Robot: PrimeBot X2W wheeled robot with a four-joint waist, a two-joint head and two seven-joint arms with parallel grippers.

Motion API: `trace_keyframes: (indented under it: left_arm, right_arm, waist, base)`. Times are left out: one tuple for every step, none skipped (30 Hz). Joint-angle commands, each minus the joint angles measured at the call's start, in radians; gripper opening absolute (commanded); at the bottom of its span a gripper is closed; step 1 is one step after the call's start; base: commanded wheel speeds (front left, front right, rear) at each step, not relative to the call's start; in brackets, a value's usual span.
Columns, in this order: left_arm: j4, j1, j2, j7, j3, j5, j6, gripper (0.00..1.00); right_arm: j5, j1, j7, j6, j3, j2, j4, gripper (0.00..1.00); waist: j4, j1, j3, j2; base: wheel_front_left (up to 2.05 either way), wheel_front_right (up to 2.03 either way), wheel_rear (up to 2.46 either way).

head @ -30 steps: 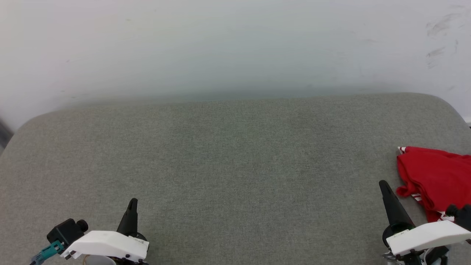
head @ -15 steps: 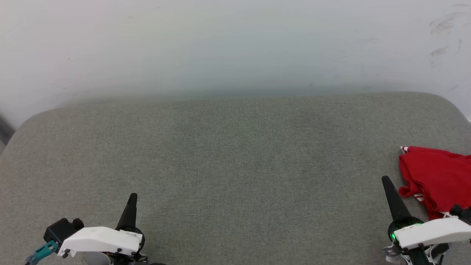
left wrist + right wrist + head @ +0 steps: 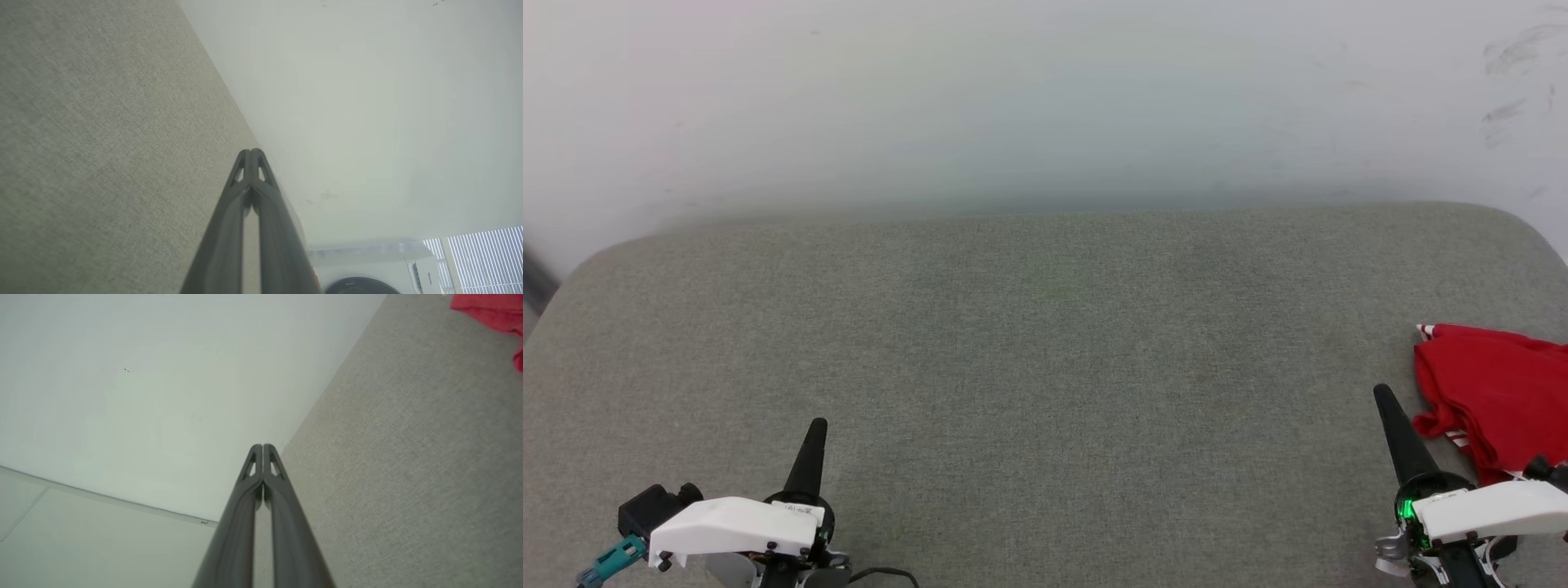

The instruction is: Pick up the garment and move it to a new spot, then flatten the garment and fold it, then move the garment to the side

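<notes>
The garment [image 3: 1494,392] lies bunched at the right edge of the grey padded surface [image 3: 1045,351], red cloth with a bit of red-and-white striped trim showing; part of it runs out of the head view. A corner of the garment [image 3: 490,308] appears at the top right of the right wrist view. My right gripper [image 3: 1380,394] is shut and empty, its tip just left of the cloth and apart from it. My left gripper [image 3: 818,425] is shut and empty at the lower left, far from the cloth. In both wrist views the fingers [image 3: 252,153] [image 3: 262,447] are pressed together.
A pale wall [image 3: 1045,98] rises behind the surface's rounded far edge. The left wrist view catches a white appliance [image 3: 367,269] and window blinds [image 3: 482,257] beyond the surface.
Both grippers have crept a little up the head view. The picture has drifted slightly, and the garment lies as before.
</notes>
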Motion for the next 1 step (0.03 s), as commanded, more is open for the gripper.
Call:
trace_keyframes:
  left_arm:
    - [-0.003,-0.026,-0.003,0.008,0.013,-0.022,-0.009,0.00]
  right_arm:
    - [0.029,-0.025,0.000,0.000,-0.003,0.002,0.000,0.00]
  waist:
    - [0.001,-0.0001,0.001,0.0000]
  base:
    - [0.00,0.00,0.00]
